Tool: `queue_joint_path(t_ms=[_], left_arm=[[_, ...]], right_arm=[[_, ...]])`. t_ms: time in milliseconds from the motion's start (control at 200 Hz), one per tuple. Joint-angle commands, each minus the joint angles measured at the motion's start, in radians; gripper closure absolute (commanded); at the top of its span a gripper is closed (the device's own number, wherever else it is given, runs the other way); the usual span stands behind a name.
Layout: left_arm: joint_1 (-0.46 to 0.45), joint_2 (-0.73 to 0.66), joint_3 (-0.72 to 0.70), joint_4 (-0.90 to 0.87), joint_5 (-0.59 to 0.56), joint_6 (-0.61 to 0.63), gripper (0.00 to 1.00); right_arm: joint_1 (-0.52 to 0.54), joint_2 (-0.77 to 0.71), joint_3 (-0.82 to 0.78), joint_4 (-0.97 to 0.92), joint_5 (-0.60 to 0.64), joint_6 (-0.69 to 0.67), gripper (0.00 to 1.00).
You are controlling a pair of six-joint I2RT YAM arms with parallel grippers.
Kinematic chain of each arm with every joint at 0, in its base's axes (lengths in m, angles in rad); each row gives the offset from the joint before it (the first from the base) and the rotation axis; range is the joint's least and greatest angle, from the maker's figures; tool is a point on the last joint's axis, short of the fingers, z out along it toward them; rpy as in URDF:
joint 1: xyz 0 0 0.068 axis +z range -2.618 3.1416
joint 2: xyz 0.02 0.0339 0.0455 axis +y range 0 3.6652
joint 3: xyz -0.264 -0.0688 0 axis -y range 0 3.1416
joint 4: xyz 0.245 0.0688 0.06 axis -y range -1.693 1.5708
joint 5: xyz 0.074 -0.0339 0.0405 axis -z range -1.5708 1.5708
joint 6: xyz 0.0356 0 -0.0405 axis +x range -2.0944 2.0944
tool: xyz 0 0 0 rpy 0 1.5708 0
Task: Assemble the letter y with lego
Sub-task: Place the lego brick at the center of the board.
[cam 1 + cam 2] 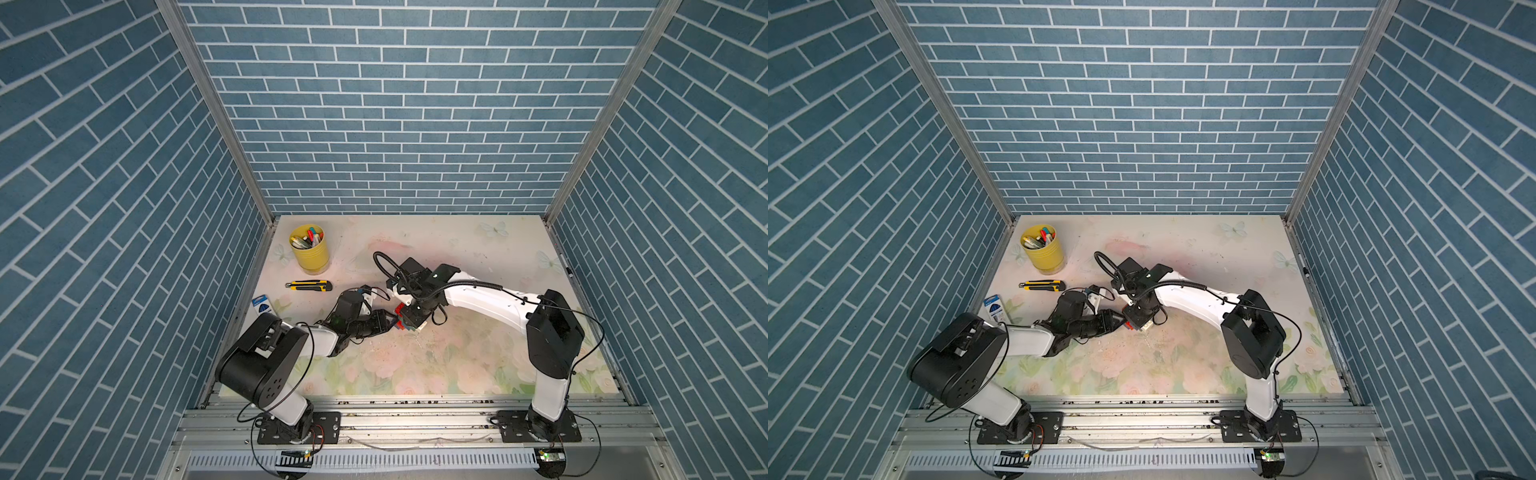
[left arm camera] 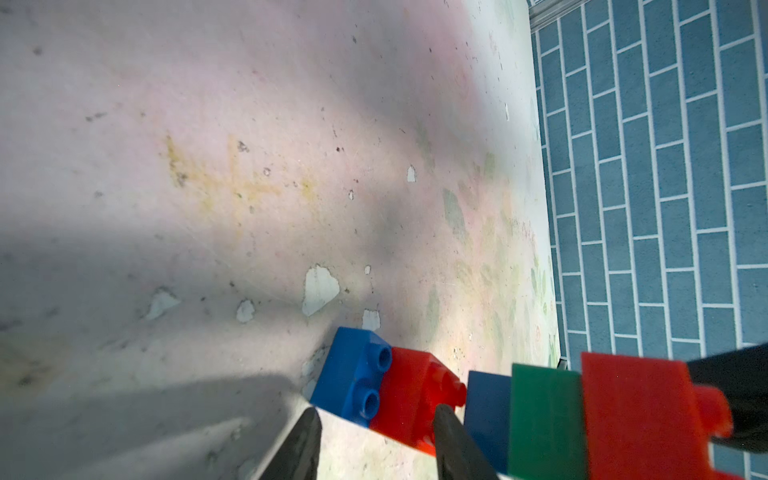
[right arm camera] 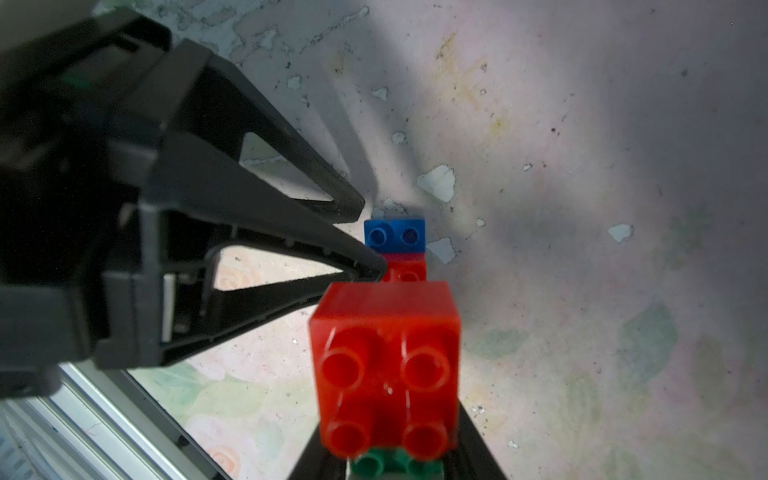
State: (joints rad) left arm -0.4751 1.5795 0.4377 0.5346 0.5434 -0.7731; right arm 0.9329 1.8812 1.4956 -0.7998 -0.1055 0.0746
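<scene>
Red brick [image 3: 384,365] tops the green-and-blue stack [image 2: 544,419] clamped in the right gripper [image 3: 395,467]. At its nine o'clock, the left gripper [image 2: 376,411] is open at a blue-and-red pair [image 2: 374,382].

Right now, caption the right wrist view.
Left gripper open at a blue-and-red pair beside the red-topped stack in the right gripper.

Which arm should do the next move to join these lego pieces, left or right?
Left, probably. The left end effector is open at the blue-red pair, its red stud nearly facing the cluster held in the right end effector. Left can push in while right braces.
</scene>
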Motion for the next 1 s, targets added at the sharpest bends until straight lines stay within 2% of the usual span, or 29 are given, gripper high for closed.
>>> queue_joint_path(t_ms=[0, 995], left_arm=[[0.013, 0.065, -0.063, -0.264, -0.118, 0.024, 0.54], [0.013, 0.066, -0.076, -0.243, -0.115, 0.016, 0.56]], right_arm=[[-0.003, 0.016, -0.011, -0.001, -0.011, 0.017, 0.7], [0.003, 0.078, 0.009, -0.047, 0.084, -0.025, 0.7]])
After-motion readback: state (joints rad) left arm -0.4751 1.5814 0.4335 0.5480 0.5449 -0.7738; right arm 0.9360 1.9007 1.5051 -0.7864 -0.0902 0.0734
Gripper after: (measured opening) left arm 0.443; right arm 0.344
